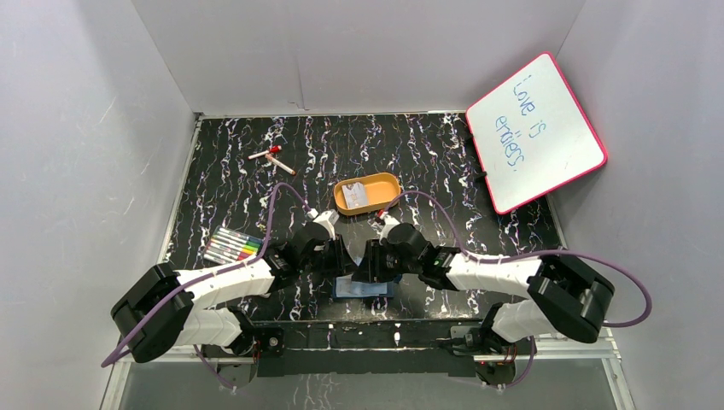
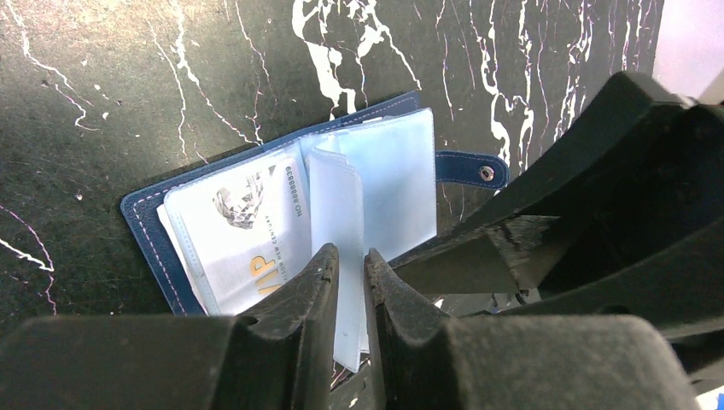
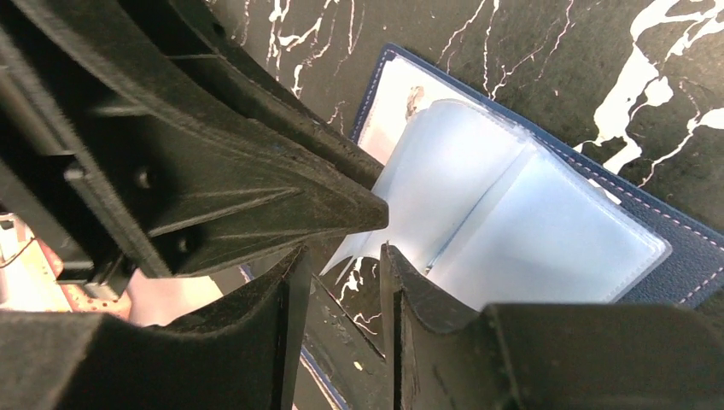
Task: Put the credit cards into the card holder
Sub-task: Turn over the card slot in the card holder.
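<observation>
Near table edge: left gripper (image 2: pixel 350 256) pinches a floppy clear sleeve (image 2: pixel 337 205) of the open navy-blue folding card holder (image 2: pixel 141 213). Right gripper (image 3: pixel 341 265) stands part-open, empty. Beyond, a pale credit card (image 1: pixel 357 196), likely stiff and slick, lies in the orange oval tray (image 1: pixel 388 181); grip it by its edges.

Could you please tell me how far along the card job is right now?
Done: a VIP card sits in the open card holder. In hand: the left gripper pinches a clear sleeve; the right gripper hovers beside it, jaws apart and empty. Left: another card lies in the orange tray.
</observation>
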Controlling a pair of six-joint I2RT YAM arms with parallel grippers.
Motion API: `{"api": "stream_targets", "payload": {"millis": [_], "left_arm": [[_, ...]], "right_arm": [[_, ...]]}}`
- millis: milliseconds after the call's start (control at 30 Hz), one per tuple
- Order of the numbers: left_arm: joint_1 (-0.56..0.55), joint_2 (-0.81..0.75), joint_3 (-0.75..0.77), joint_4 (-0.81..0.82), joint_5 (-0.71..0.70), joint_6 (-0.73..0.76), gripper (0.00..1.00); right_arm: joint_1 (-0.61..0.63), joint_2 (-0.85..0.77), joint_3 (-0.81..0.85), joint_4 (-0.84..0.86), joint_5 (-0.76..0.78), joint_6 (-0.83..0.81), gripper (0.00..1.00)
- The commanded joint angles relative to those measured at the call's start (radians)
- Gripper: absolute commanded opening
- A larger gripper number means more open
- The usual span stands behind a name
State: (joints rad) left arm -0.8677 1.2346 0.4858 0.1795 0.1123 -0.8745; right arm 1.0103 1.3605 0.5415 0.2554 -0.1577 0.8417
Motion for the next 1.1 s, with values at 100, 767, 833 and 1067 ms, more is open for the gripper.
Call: {"api": "stream_targets", "payload": {"millis": [100, 767, 833, 1067], "left_arm": [[0.001, -0.011, 0.02, 0.008, -0.002, 0.008, 0.16], [0.001, -0.016, 0.027, 0.005, 0.001, 0.007, 0.16], [0.001, -0.015, 0.027, 0.005, 0.001, 0.007, 0.16], [0.001, -0.017, 0.026, 0.008, 0.003, 0.005, 0.16]], "right_arm": [[0.004, -0.076, -0.015, 0.008, 0.027, 0.002, 0.42], [0.004, -0.004, 0.039, -0.028, 0.003, -0.015, 0.42], [0.003, 0.001, 0.04, -0.029, 0.0, -0.015, 0.43], [0.004, 0.03, 0.058, -0.045, 0.0, -0.013, 0.4]]}}
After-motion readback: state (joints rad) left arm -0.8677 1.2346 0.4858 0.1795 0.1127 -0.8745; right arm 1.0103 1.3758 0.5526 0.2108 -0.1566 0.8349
